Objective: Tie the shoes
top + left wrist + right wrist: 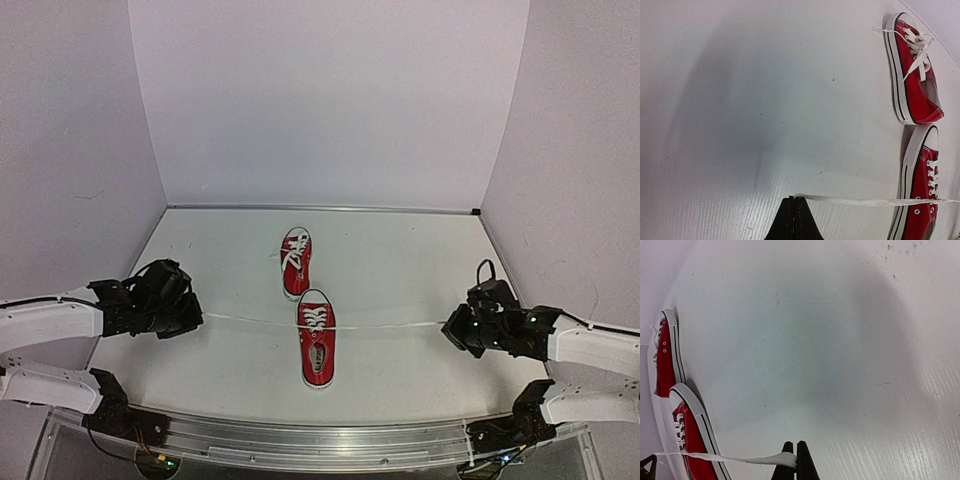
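The left end effector (190, 318) and right end effector (452, 328) are each clamped on a lace (250, 320) of the near shoe (317, 345), stretched taut sideways. Crossing the ends probably comes next.

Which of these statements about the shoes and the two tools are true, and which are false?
1. The left tool is shut on a lace end of the near shoe. True.
2. The right tool is open and holds nothing. False: it is shut on the other lace end.
3. The lace runs almost straight from tool to tool. True.
4. The shoes stand side by side. False: the far shoe lies beyond the near one.
5. A tool touches the far shoe. False: neither does.
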